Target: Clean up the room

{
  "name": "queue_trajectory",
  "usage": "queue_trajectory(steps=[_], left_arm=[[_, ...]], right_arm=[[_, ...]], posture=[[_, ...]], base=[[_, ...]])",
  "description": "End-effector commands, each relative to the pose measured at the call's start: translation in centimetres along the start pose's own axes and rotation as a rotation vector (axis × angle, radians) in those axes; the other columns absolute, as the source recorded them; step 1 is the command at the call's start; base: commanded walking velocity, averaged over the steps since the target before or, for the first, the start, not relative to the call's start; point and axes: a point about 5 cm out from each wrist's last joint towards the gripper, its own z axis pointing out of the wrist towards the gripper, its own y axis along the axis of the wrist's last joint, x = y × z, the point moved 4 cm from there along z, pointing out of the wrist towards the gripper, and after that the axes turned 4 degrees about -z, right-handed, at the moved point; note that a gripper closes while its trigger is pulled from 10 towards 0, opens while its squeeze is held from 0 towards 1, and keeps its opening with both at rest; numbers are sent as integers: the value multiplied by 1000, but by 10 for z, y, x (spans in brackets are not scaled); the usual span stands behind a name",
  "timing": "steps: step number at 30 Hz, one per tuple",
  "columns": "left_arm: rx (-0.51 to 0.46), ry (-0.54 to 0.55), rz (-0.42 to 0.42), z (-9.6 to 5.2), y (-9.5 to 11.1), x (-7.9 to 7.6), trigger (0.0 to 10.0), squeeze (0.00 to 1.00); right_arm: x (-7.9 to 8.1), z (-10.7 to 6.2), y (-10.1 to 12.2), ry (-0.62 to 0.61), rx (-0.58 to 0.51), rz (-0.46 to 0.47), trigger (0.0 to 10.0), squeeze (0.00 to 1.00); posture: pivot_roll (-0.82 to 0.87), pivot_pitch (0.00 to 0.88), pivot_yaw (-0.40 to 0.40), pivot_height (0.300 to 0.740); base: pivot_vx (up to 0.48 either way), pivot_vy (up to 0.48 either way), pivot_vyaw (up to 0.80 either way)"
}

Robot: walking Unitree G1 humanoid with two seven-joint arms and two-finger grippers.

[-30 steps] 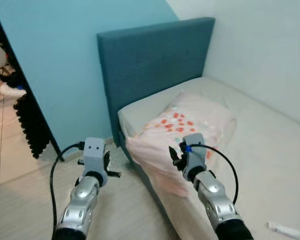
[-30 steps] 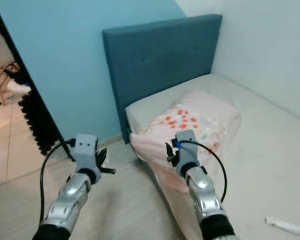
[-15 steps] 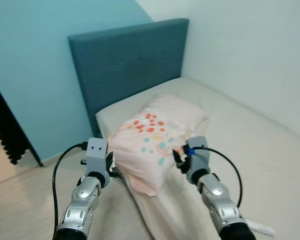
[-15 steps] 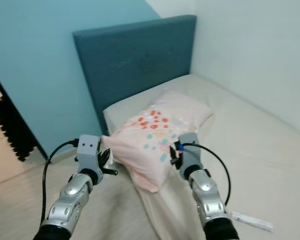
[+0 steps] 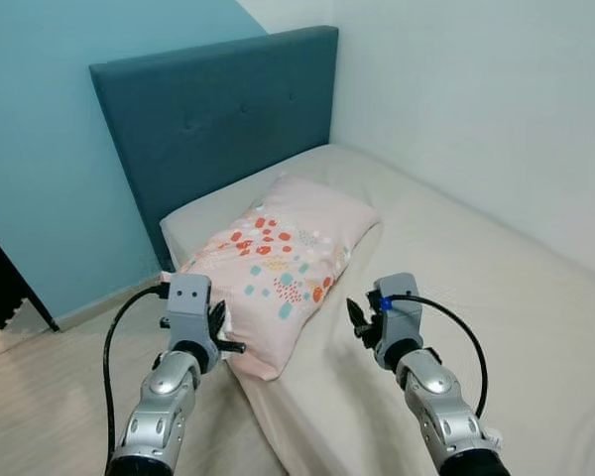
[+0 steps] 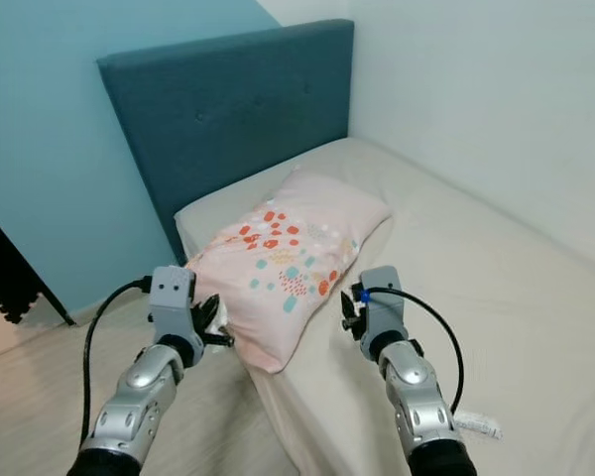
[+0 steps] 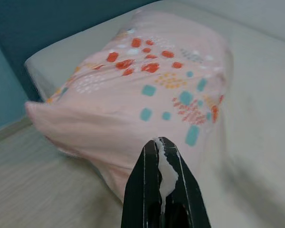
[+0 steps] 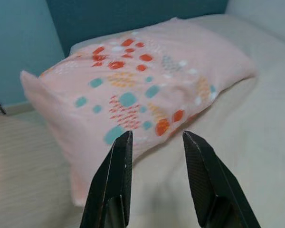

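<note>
Two grippers, left gripper (image 7: 164, 190) pinching a white scrap, right gripper (image 8: 154, 180) spread, empty.

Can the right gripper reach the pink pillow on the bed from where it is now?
Probably yes. The right gripper hangs over the mattress just short of the pillow, its fingers apart and aimed at the pillow's near edge. Nothing lies between them, so a short push forward should do it.

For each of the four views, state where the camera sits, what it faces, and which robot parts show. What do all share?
Left eye: head, facing down at bed; both arms show.
Right eye: same scene, shifted.
Left wrist: along shut left gripper, a white scrap between its fingers, toward pillow.
Right wrist: along open right gripper, toward pillow.
Shared: the pillow.
</note>
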Motion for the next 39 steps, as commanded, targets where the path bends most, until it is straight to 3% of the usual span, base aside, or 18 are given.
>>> queue_trajectory(steps=[1, 23, 31, 36, 39], left_arm=[[-3, 8, 12, -2, 0, 4, 10000, 0], [-9, -13, 40, -11, -3, 2, 10000, 0], [23, 10, 75, -10, -12, 13, 10000, 0], [13, 41, 63, -4, -8, 14, 10000, 0], [32, 45, 86, 3, -14, 11, 10000, 0]], right_arm=[[3, 0, 2, 7, -4, 2, 10000, 0], [-15, -14, -14, -56, 40, -1, 10000, 0], [-19, -18, -26, -114, 69, 39, 10000, 0], [-30, -20, -22, -145, 63, 62, 10000, 0], [-39, -29, -22, -188, 68, 75, 10000, 0]], posture=[[-18, 5, -29, 740], [0, 0, -55, 740], [4, 0, -17, 740], [-39, 0, 28, 740], [-87, 0, 59, 740]], base=[[0, 0, 0], [0, 0, 0], [0, 0, 0], [0, 0, 0], [0, 0, 0]])
